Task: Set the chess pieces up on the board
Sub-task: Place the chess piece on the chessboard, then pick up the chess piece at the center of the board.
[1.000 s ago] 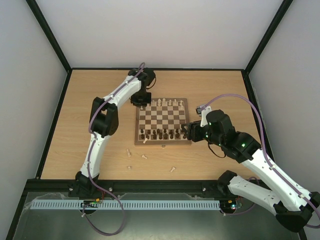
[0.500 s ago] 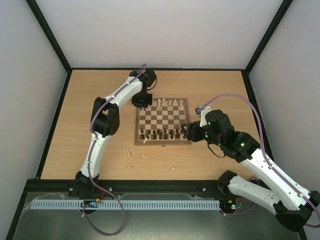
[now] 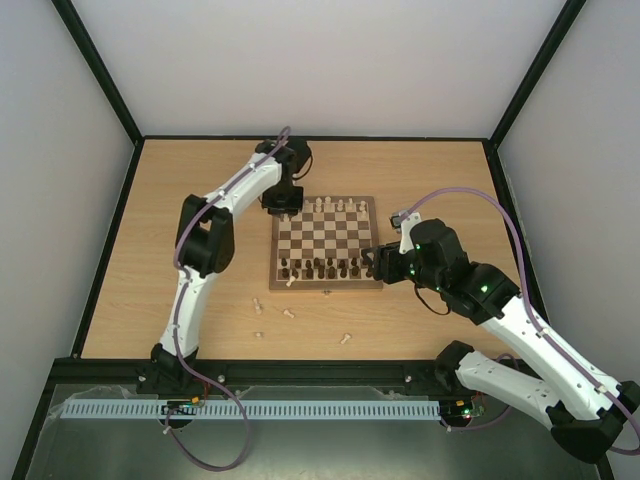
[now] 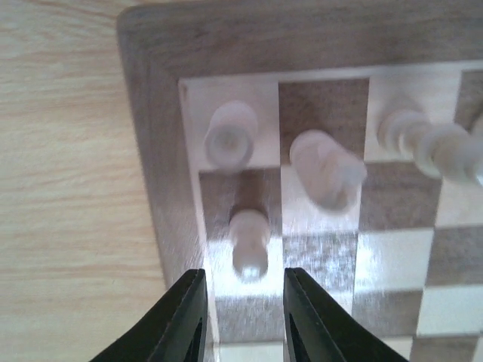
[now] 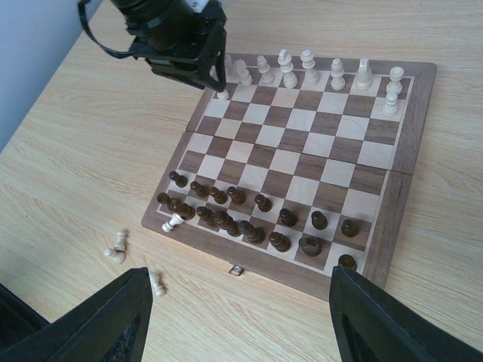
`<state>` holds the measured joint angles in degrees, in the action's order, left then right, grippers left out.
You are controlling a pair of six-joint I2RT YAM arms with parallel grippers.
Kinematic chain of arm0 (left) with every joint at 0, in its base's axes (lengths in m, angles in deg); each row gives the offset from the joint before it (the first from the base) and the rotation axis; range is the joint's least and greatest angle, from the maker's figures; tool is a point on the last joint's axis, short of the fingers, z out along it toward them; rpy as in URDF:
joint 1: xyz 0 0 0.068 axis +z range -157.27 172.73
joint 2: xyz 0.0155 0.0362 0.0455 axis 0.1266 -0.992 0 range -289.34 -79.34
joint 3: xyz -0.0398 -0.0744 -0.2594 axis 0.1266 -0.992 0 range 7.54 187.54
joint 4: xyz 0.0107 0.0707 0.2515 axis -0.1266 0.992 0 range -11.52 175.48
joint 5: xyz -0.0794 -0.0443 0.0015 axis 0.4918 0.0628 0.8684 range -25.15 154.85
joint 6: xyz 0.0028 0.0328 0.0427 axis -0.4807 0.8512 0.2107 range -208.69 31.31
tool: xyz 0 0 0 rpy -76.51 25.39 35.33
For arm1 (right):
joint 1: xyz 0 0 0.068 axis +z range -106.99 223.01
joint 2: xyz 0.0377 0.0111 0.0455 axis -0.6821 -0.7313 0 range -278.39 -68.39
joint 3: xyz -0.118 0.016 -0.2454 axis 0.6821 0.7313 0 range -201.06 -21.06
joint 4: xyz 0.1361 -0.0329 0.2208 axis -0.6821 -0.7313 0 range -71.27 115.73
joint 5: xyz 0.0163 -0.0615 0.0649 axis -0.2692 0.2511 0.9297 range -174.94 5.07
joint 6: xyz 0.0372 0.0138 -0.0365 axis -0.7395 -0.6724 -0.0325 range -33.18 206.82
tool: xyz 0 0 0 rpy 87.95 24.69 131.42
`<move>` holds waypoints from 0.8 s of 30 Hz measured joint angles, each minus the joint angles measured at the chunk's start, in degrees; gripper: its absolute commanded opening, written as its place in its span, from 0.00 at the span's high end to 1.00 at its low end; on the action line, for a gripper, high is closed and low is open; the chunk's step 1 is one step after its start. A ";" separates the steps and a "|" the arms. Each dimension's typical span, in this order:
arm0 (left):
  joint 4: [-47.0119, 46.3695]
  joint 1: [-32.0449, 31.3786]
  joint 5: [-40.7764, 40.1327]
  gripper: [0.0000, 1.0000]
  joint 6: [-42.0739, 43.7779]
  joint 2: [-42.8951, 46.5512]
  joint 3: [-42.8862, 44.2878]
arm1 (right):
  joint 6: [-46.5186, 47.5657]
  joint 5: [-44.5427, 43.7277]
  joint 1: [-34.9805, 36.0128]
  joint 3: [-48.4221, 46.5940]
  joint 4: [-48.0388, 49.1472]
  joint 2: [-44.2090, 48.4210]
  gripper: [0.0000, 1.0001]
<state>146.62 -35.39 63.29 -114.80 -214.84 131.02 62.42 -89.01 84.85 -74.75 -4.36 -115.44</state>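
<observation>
Right arm: comes in from the near right, elbow bent and raised, wrist turned left toward the board.
Right end effector (image 3: 372, 262): fingers spread wide, nothing between them. It hovers at the near right corner of the board (image 3: 325, 240).
Loose pieces (image 3: 289, 314): four pale figures lying on the bench (image 3: 450, 180), to the left of the right end effector and nearer than the board. None touches it.
Clasp (image 5: 235, 269): small metal catch on the board's near edge, ahead of the right end effector.
Dark pieces (image 5: 256, 219): crowded in two uneven rows on the board's near side, just beyond the right end effector.
Tipped piece (image 5: 172, 223): one pale figure on its side at the left end of the dark rows, on the board's border.
Pale row (image 5: 302, 68): cream figures upright along the far edge, with one more in front of them at the right end.
Left arm: stretched long up the left side, elbow about mid-bench, wrist folded down over the board's far left corner.
Left end effector (image 4: 244, 275): fingers parted, gripping nothing, low over that corner.
Pawn (image 4: 249, 243): pale, upright on the second-row square, just past the left fingertips and in line with the gap. Two more pale figures stand just beyond it.
</observation>
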 measured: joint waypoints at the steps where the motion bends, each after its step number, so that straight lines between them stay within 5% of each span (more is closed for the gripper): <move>1: -0.28 -0.13 0.00 0.68 -0.11 1.22 -1.16 | 0.00 0.00 0.00 0.00 0.00 -0.04 0.35; 9: -7.91 -6.60 -0.31 0.63 -4.07 26.75 -20.46 | -0.02 0.00 0.00 0.02 0.00 -1.88 0.35; 16: -15.41 -13.11 -1.70 0.45 -9.31 51.87 -35.54 | -0.28 1.88 0.00 0.13 0.02 -4.59 0.35; 24: -24.24 -15.72 -0.74 0.12 -13.60 74.36 -57.90 | -4.55 5.44 0.48 5.29 2.01 -8.20 0.34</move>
<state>122.38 -51.11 62.54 -128.39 -140.48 73.12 57.87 -83.57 85.33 -69.46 -2.35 -123.63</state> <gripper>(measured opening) 0.747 0.654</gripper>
